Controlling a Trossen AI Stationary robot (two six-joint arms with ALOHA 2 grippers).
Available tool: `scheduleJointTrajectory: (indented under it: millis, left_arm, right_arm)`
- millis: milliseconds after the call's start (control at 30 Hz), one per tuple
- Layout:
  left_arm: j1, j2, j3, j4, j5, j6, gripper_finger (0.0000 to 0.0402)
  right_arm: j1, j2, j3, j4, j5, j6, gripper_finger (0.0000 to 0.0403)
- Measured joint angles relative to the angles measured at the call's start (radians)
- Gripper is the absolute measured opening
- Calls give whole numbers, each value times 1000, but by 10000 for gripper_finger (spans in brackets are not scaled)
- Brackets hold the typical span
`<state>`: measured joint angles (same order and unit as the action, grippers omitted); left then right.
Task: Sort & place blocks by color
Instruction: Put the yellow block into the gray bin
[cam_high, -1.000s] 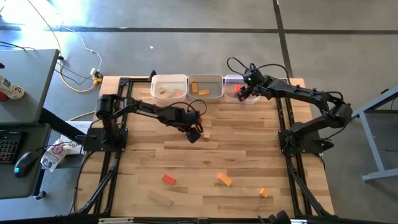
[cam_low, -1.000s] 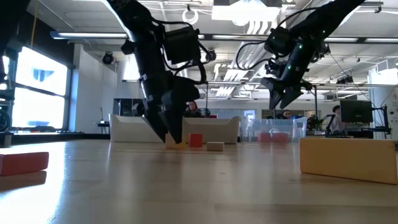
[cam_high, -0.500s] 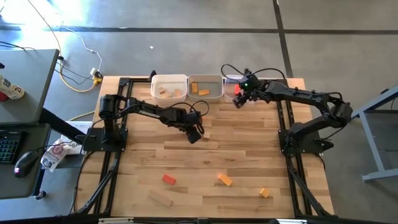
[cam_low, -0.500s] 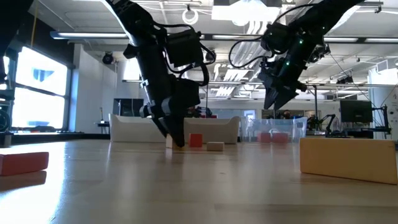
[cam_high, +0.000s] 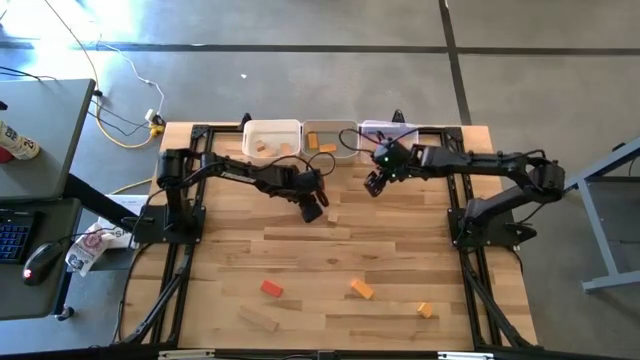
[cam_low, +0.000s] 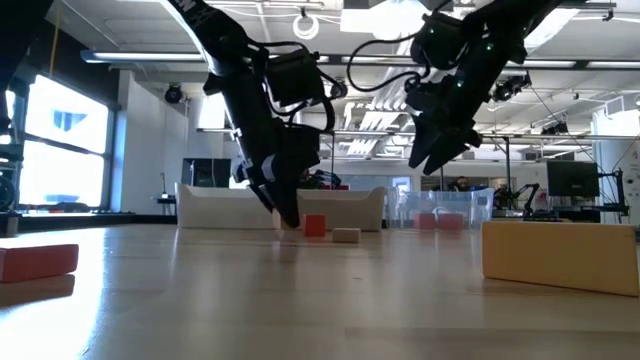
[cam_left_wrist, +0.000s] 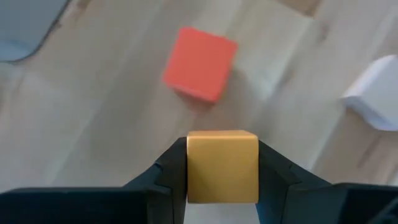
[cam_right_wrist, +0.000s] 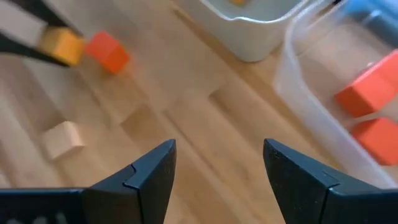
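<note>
An orange cube (cam_left_wrist: 222, 163) sits between the fingers of my left gripper (cam_high: 313, 208), which is shut on it at mid-table, just in front of the bins. A red cube (cam_left_wrist: 200, 62) lies on the wood a little beyond it, and a plain wood cube (cam_high: 332, 215) lies beside it. My right gripper (cam_high: 371, 186) hangs open above the table, near the clear bin (cam_high: 392, 133), with nothing between its fingers. Both the white bin (cam_high: 272, 140) and the middle bin (cam_high: 331, 140) hold blocks, and red blocks (cam_right_wrist: 367, 93) lie in the clear bin. My left gripper pinches the orange cube by two opposite side faces (cam_left_wrist: 193, 165) between its two fingers. The fingers come steeply from above, slanting down. The cube sits square in the hold, at or just above the tabletop; whether it is clear of the wood, I cannot tell.
On the near half of the table lie a red block (cam_high: 271, 289), an orange block (cam_high: 361, 289), a small orange block (cam_high: 425, 310) and a plain wood bar (cam_high: 258, 320). The three bins stand in a row along the far edge.
My left gripper has shut on the orange cube, which it had stood open around, and has rolled a little. My right gripper, still open, has swung from over the clear bin toward the table's left and near side, coming closer to the left gripper.
</note>
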<state>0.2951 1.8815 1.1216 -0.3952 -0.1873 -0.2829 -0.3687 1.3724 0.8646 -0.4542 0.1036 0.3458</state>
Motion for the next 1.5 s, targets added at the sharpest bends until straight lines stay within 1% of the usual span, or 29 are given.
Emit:
scheduleJointTrajectory:
  millis: [233,333,567,733,967,1200,1333,1500]
  left_arm:
    - [50,-20,0,44,2,65,106]
    - [69,-46,-1,54,42,88,106]
    - [112,-118,0,119,79,142,106]
    - [167,-146,0,215,63,194,108]
    - [260,-145,0,369,71,234,111]
    - [333,-130,0,409,72,235,112]
    - [370,-98,0,432,75,235,112]
    - [407,-59,0,426,121,235,113]
  right_arm:
    - [82,0,0,8,0,66,229]
    - [107,0,0,10,0,90,229]
    - [142,0,0,16,19,130,229]
    - [168,0,0,18,36,154,229]
    - [218,0,0,86,33,147,229]
    - [255,0,0,208,42,144,229]
    - [271,0,0,275,45,90,229]
    - [292,3,0,307,45,38,229]
